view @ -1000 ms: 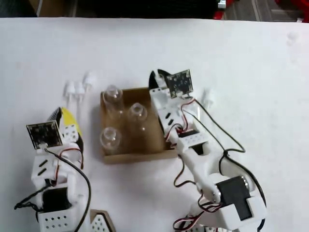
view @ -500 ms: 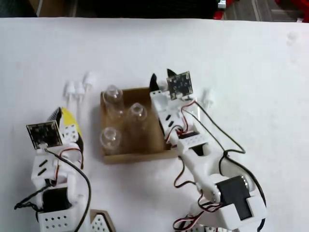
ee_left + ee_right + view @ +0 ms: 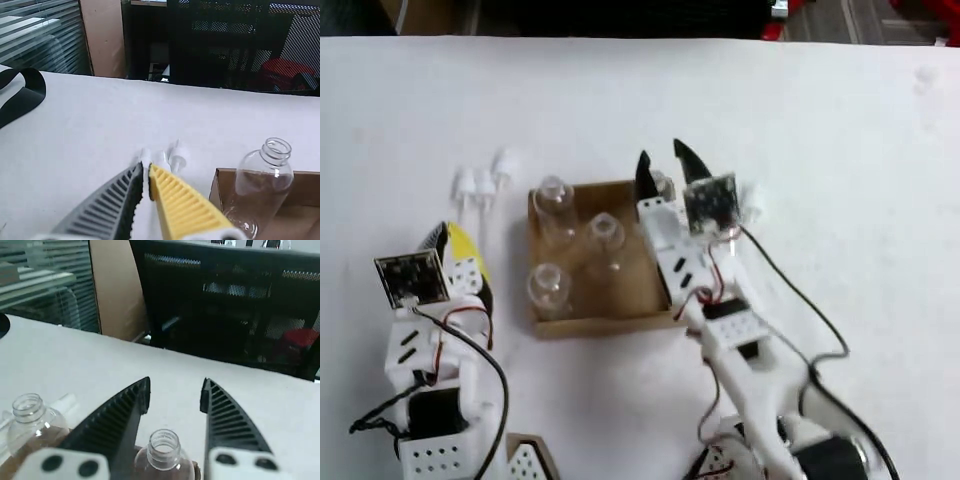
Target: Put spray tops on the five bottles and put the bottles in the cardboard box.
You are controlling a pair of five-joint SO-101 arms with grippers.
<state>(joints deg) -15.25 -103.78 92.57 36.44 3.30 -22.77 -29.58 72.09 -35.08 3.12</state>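
High view of a white table (image 3: 820, 120), with your two arms along its near edge.

Your right gripper (image 3: 665, 165) now stands wide open, its two black fingers spread well apart; a second ago they were closer together. It has hold of nothing. Between the spread fingers stands a clear bottle (image 3: 662, 186) at the far right corner of the cardboard box (image 3: 610, 322). Whether it sits inside the wall or just against it, you cannot tell. In the right wrist view the same bottle (image 3: 164, 447) is upright and open-necked, below the gap of the gripper (image 3: 175, 387).

The right arm has also shifted. Its camera board (image 3: 712, 203) sits lower and further right than before, and the arm's body has slid toward the bottom edge of the high view.

Three other bottles (image 3: 604, 236) stand upright in the box where they stood earlier, with no tops on. A cluster of white spray tops (image 3: 480, 183) lies on the table just beyond the box's far left corner, unmoved. One more spray top (image 3: 752, 203) lies just right of the right gripper.

Your left gripper (image 3: 445, 232) has not moved. In the left wrist view its grey and yellow fingers are pressed together (image 3: 145, 170) with nothing between them, pointing toward the spray tops (image 3: 162, 156). A bottle (image 3: 264, 175) stands in the box corner (image 3: 220, 190) beside them.
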